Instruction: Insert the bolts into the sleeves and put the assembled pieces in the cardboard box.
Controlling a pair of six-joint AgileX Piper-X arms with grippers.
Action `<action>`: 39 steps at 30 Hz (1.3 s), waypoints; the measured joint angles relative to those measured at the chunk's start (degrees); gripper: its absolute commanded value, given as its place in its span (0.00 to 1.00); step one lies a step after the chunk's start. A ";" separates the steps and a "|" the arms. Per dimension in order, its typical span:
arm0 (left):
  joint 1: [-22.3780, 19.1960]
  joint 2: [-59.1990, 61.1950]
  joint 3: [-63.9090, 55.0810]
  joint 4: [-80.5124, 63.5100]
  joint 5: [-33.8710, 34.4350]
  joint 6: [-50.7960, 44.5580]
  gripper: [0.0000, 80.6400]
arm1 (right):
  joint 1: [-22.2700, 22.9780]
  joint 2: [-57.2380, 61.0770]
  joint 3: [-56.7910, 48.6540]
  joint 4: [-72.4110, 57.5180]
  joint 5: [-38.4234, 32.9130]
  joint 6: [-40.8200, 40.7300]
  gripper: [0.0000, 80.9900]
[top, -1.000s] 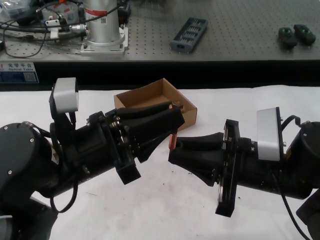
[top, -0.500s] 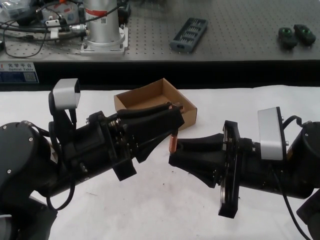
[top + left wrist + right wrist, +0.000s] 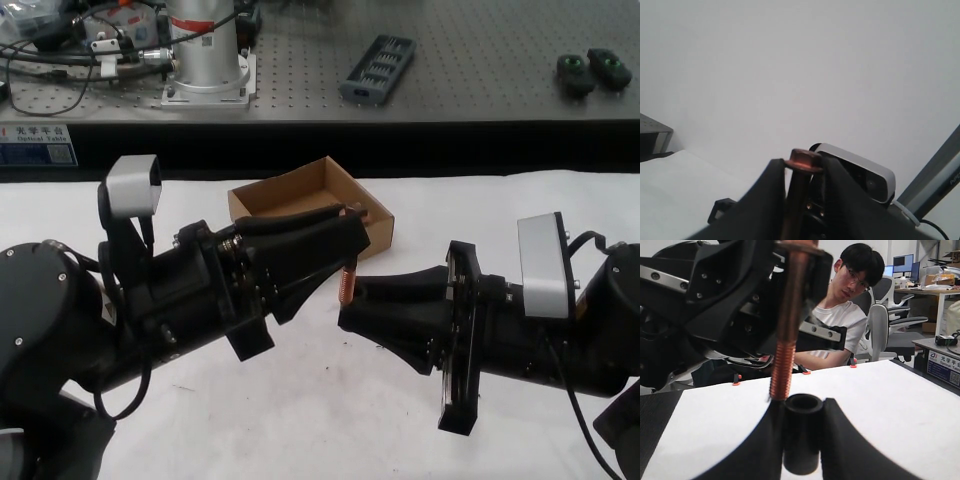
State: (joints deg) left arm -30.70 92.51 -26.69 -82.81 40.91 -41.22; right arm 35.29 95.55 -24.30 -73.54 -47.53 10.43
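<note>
Got the long copper-coloured threaded bolt (image 3: 346,285) pinched upright in the left gripper (image 3: 348,232), tip just off the rim of the short black tube sleeve (image 3: 801,435) clamped mouth-up in the right gripper (image 3: 352,302), near the brown cardboard box (image 3: 300,195), so probably needs a sideways nudge first.

bolt (image 3: 346,285) over sleeve (image 3: 801,436), cardboard box (image 3: 379,235) behind

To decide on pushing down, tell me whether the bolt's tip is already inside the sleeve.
No: the bolt ends outside the rim of the sleeve, whose bore shows open and empty.
</note>
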 measured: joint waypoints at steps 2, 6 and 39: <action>0.00 0.00 0.00 0.00 0.00 0.19 0.01 | 0.00 0.00 0.00 0.00 0.00 0.00 0.07; 0.00 0.00 0.00 0.08 0.00 1.09 0.01 | 0.00 0.00 0.00 0.00 0.00 0.24 0.07; 14.58 -12.15 0.12 50.62 -4.20 7.59 0.01 | -0.11 0.00 1.50 4.01 -0.24 -3.49 0.07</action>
State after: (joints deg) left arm -16.12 80.37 -26.57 -32.19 36.71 -33.63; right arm 35.18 95.55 -22.80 -69.53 -47.78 6.94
